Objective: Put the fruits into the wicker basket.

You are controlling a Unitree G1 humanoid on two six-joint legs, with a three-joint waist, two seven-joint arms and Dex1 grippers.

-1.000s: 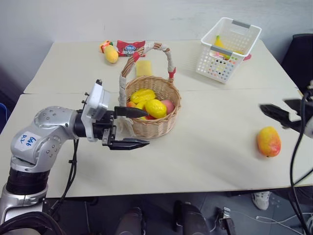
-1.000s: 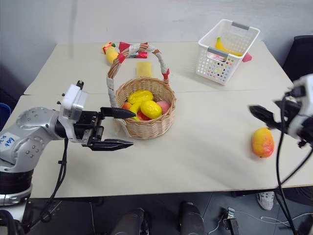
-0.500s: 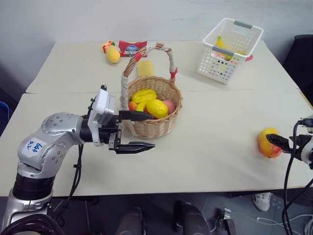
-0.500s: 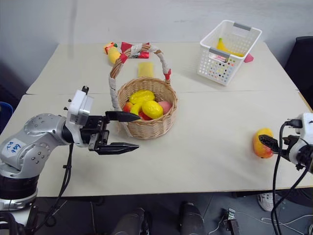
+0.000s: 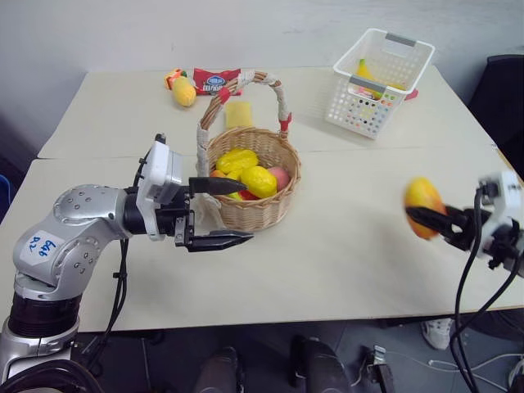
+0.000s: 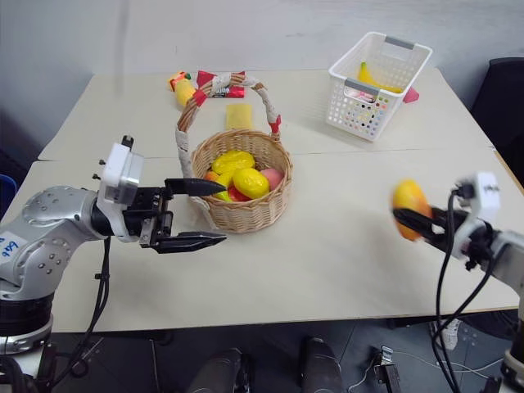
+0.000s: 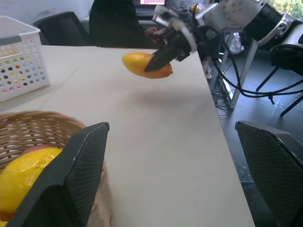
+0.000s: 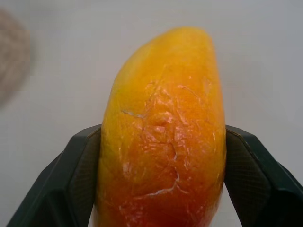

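The right end effector (image 5: 434, 221) is gripping the mango (image 5: 422, 206) above the table (image 5: 352, 262), with the wicker basket (image 5: 250, 184) lying well off toward the released left end effector (image 5: 221, 213)

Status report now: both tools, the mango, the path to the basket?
Right tool shut on mango, lifted off table. Left tool open beside wicker basket, holding nothing. Table between mango and basket bare.

Bright even indoor light, soft shadows on the table (image 5: 344, 246), blurred background behind the mango (image 8: 163, 137)
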